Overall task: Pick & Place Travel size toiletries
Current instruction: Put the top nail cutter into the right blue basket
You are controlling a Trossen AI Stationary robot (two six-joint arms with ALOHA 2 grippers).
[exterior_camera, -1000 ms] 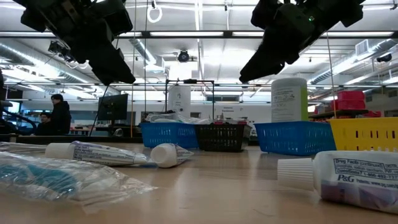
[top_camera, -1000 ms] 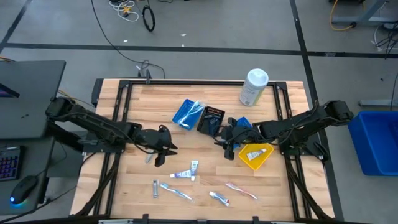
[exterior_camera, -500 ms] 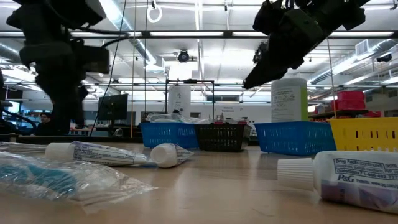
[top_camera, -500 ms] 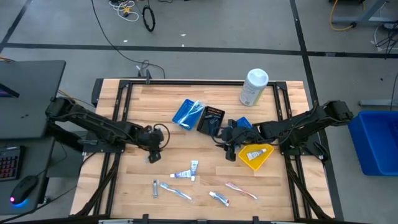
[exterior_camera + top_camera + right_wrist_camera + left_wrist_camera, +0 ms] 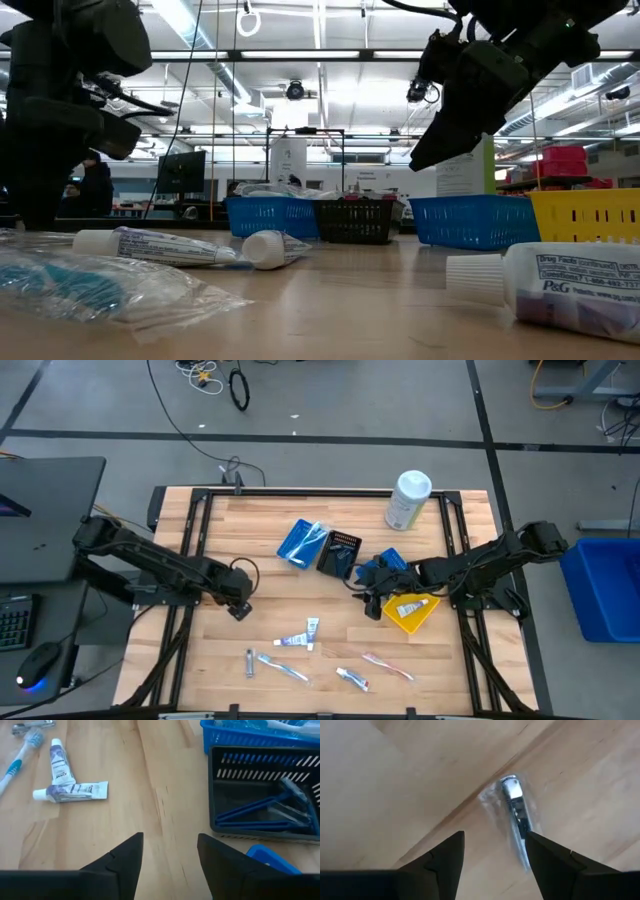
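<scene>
My left gripper (image 5: 238,607) points down, open, at the table's left middle. In its wrist view (image 5: 495,835) a small metal piece in clear wrap (image 5: 515,815) lies flat on the wood just beyond the fingertips, untouched. My right gripper (image 5: 368,596) hangs open above bare wood between the black tray (image 5: 339,552) and the yellow tray (image 5: 412,610); it shows again in its wrist view (image 5: 170,836). Two toothpaste tubes (image 5: 303,634), toothbrushes (image 5: 285,668) (image 5: 388,665) and another tube (image 5: 352,678) lie on the near part of the table.
A blue tray (image 5: 303,543) with wrapped items stands beside the black tray, which holds blue razors (image 5: 260,810). A second blue tray (image 5: 392,560) sits partly under my right arm. The yellow tray holds a tube. A white canister (image 5: 407,500) stands at the far right.
My left gripper has drawn back toward the table's left edge, sunk, and tipped from a slant to pointing straight down. My right gripper has come down a little. No toiletry has moved.
</scene>
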